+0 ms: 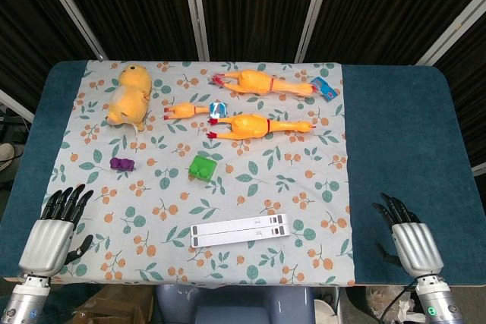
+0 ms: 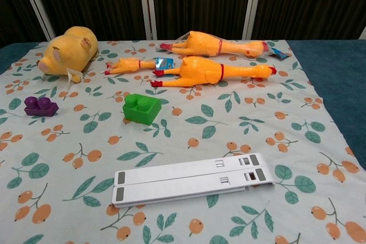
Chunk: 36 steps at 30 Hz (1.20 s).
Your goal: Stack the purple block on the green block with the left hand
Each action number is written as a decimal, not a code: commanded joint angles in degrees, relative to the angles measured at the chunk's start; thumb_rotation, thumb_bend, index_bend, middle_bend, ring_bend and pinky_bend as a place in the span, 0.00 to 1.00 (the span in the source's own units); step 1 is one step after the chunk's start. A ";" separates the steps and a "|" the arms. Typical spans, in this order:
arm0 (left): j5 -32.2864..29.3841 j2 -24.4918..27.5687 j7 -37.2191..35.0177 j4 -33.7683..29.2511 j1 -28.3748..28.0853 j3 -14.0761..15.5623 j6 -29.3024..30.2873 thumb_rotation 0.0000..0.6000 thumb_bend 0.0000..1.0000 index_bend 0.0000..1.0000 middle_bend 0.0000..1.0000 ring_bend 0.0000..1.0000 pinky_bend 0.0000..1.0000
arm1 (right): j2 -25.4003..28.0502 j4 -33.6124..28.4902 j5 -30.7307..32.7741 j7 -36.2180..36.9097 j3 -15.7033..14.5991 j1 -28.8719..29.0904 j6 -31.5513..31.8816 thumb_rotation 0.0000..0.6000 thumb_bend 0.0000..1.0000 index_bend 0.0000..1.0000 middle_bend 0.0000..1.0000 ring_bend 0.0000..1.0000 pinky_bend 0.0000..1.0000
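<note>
The purple block (image 1: 121,164) (image 2: 40,106) lies on the patterned cloth, left of centre. The green block (image 1: 202,167) (image 2: 141,108) sits a short way to its right, apart from it. My left hand (image 1: 57,231) hovers at the near left edge of the table, fingers spread and holding nothing, well short of the purple block. At the near right, over the blue table cover, my right hand (image 1: 410,237) is also open and empty. Neither hand shows in the chest view.
A yellow plush pig (image 1: 129,96) (image 2: 64,50) lies at the back left. Three rubber chickens (image 1: 262,125) (image 2: 214,70) lie across the back middle. A white folded stand (image 1: 241,231) (image 2: 191,179) lies near the front centre. The cloth (image 1: 319,187) covers most of the table.
</note>
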 commanded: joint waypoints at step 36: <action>-6.28 -2.55 -0.26 4.21 -3.12 -7.69 0.05 1.00 0.30 0.12 0.24 0.00 0.00 | -0.06 -0.22 0.22 -0.87 -0.45 -0.43 -0.05 1.00 0.29 0.18 0.08 0.09 0.27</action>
